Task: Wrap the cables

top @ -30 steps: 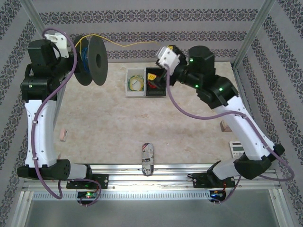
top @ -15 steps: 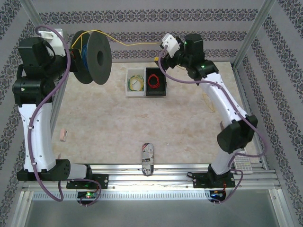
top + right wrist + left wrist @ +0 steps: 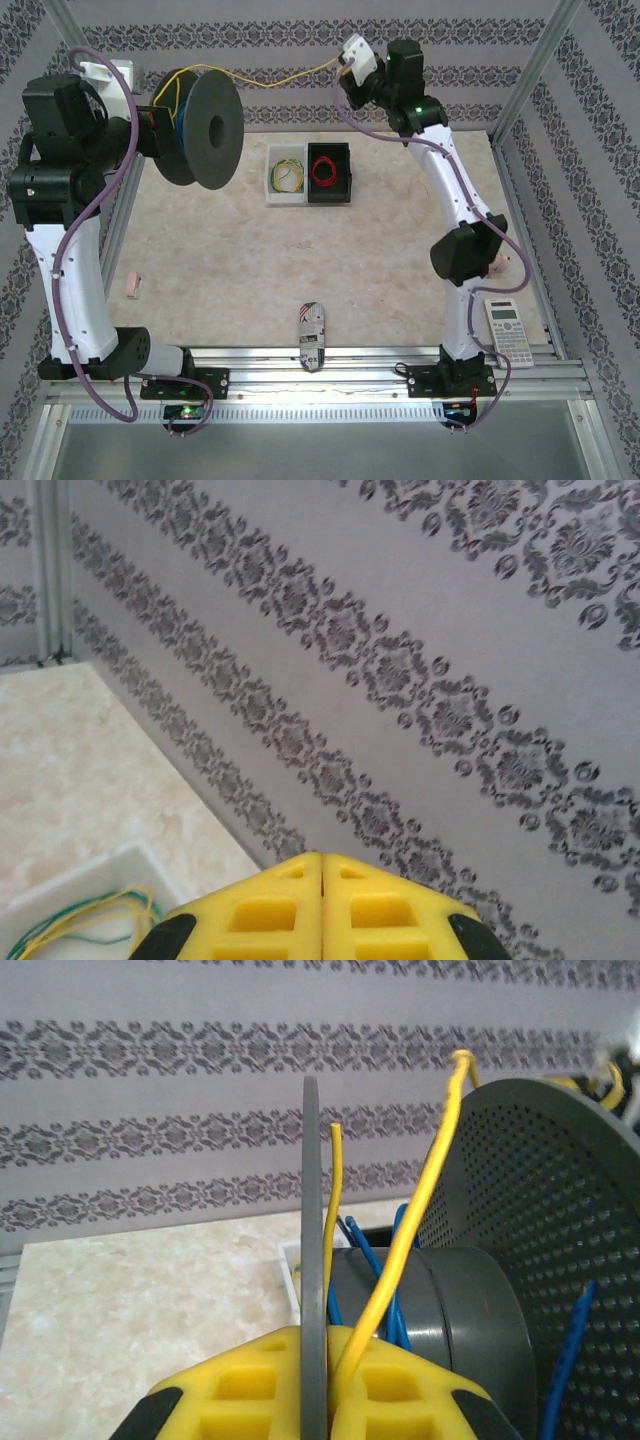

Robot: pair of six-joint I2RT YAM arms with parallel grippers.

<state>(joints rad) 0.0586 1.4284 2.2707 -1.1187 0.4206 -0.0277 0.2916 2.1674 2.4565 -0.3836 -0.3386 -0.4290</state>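
The table (image 3: 230,260) lies mostly bare across its middle, with small bins (image 3: 285,198) near its far edge. Above the far-left corner, the left pincer (image 3: 152,118) is clamped on a flange of the black spool (image 3: 205,125). The right pincer (image 3: 345,65), fingers pressed together, pinches the yellow cable (image 3: 290,77), which runs from the spool along the back wall.

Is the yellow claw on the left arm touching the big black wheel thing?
Touching. In the left wrist view the left gripper has its yellow jaws shut on the thin side disc of the black plastic spool, with no gap.
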